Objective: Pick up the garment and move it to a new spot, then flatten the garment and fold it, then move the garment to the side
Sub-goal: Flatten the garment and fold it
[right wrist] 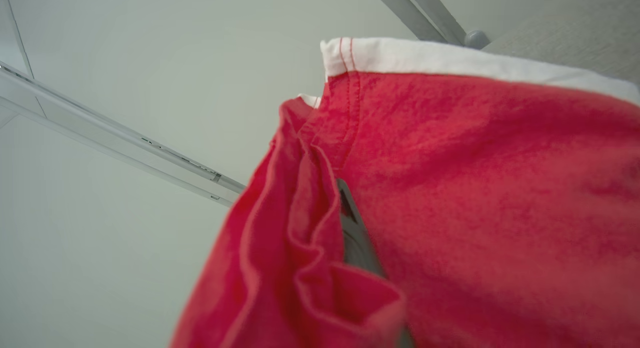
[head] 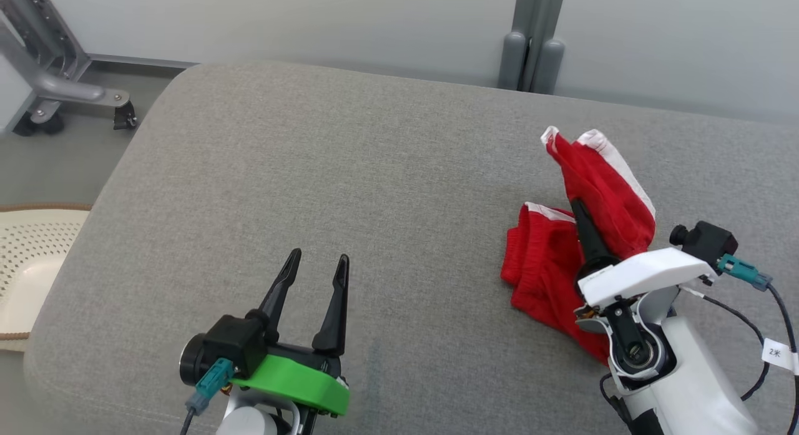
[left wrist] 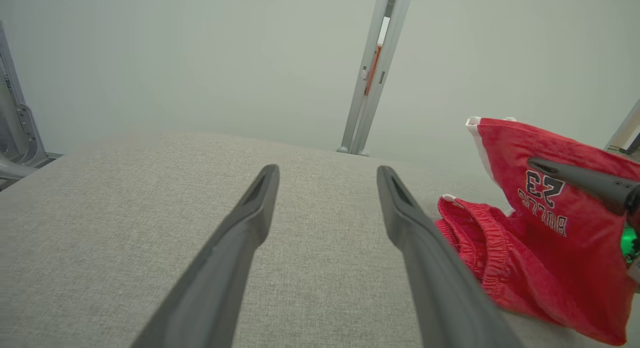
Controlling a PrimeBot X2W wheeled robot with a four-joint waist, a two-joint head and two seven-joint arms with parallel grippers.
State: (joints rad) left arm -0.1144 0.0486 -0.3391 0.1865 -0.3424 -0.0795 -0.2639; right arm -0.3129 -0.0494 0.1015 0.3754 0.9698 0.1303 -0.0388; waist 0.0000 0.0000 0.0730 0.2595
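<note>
Your right claw (head: 577,210) grips the red garment (head: 543,273) by its raised end; your open left claw (head: 319,256) sits well left of the garment

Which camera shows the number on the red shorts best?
Left wrist view: the 23 on the red shorts faces it. Head and right wrist views show plain red cloth in the shut right gripper.

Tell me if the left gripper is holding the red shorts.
No, the left gripper stands open over the grey cushion, with nothing between its fingers and clear of the red shorts off to its right.
</note>
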